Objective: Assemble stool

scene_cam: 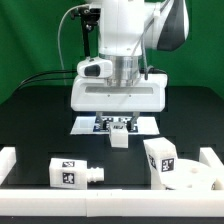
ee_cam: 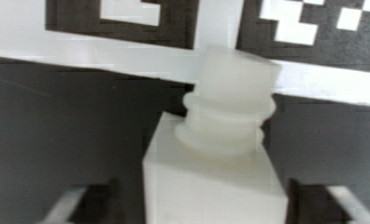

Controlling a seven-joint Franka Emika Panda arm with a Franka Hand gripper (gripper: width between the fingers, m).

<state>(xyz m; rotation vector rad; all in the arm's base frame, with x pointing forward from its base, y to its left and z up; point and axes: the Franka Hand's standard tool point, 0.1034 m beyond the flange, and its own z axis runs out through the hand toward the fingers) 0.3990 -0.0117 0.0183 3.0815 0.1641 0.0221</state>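
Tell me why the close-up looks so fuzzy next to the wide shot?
Wrist view: the leg sits so near the lens that it is soft and washed out, its peg edges blurred; the marker board tags behind are fairly crisp. Exterior view: sharper and evenly lit, white parts bright against the black table.

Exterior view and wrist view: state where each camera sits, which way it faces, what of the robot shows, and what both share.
Exterior view: off the arm, facing the robot across the table; shows the arm, gripper, the leg below it, marker board, seat and a second leg.
Wrist view: on the wrist, looking along the gripper past the leg's peg to the marker board; of the robot, only dark finger edges beside the leg.
Shared: the leg and the marker board.
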